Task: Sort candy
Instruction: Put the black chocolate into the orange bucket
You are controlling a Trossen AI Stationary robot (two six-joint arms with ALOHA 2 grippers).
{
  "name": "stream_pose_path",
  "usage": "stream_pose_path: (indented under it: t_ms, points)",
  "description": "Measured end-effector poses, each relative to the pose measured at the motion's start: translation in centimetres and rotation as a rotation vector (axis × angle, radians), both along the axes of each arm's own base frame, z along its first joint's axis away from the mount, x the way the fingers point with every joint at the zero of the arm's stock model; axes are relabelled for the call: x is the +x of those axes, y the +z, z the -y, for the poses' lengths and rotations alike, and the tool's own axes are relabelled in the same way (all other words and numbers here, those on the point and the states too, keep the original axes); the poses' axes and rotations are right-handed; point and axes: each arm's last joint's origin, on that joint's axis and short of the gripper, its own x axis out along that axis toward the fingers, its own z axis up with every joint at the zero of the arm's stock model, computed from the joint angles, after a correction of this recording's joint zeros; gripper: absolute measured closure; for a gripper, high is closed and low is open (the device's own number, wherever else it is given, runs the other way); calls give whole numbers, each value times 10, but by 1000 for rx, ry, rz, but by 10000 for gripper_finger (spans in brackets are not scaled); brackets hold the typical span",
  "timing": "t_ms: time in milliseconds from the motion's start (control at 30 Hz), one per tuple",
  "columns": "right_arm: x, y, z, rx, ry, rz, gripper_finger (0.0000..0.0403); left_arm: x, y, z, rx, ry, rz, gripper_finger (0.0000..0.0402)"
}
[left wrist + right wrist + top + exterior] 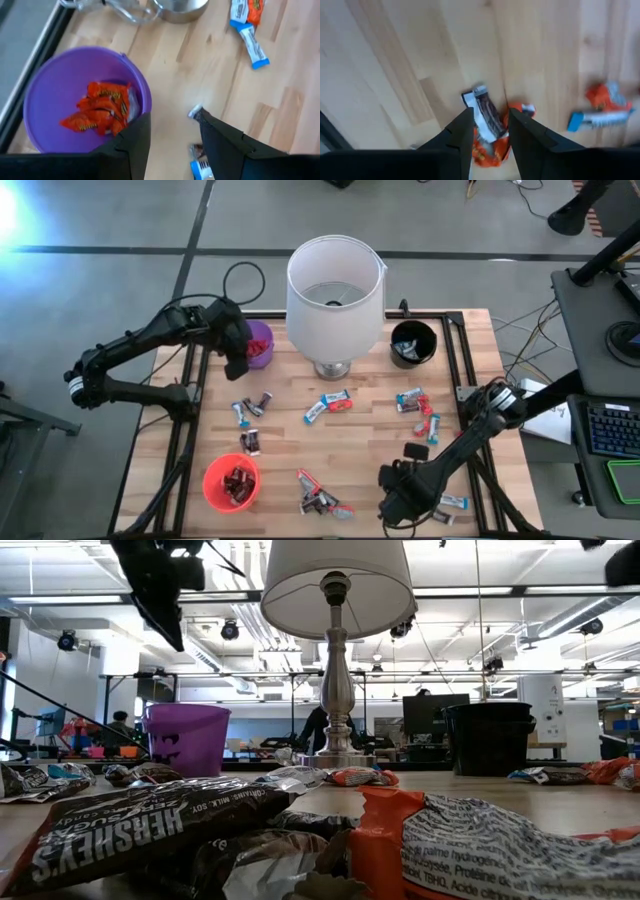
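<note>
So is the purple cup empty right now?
No, the left wrist view shows several orange-wrapped candies lying inside the purple cup.

The lamp (335, 290) blocks the table's (370, 450) far centre; scattered candy (328, 404) leaves probably passable bare wood between clusters.

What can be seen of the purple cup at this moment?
The purple cup is a round, smooth-walled cup that looks like plastic. It stands upright with its mouth open, near the table's far left corner, beside the lamp. Inside lie a few orange-wrapped candies, bunched toward one side, with bare purple floor around them. The left gripper hangs just above its rim with fingers apart and nothing between them. In the low view a dark face-like print shows on its outer wall.
</note>
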Motion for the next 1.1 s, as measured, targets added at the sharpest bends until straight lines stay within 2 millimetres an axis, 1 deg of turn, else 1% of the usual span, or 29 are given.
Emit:
stream_pose_path:
  t_ms: [100, 233, 400, 767, 967, 1100]
  points:
    - [-6, -12, 2, 9, 109, -54, 307, -1, -1, 1, -14, 12, -13, 249]
    - [-16, -27, 7, -6, 180, -123, 322, -3, -1, 2, -26, 19, -26, 249]
    - [-16, -35, 5, 35, 238, -91, 339, -6, 2, 3, -24, 28, -14, 249]
    - [-5, -36, -9, 240, 223, -14, 342, -7, 3, 4, -20, 28, -9, 249]
    - [-6, -38, -7, 234, 202, -28, 342, -7, 3, 4, -16, 20, -10, 249]
    - [-6, -41, -2, 240, 141, -57, 342, -7, 3, 4, -16, 19, -10, 249]
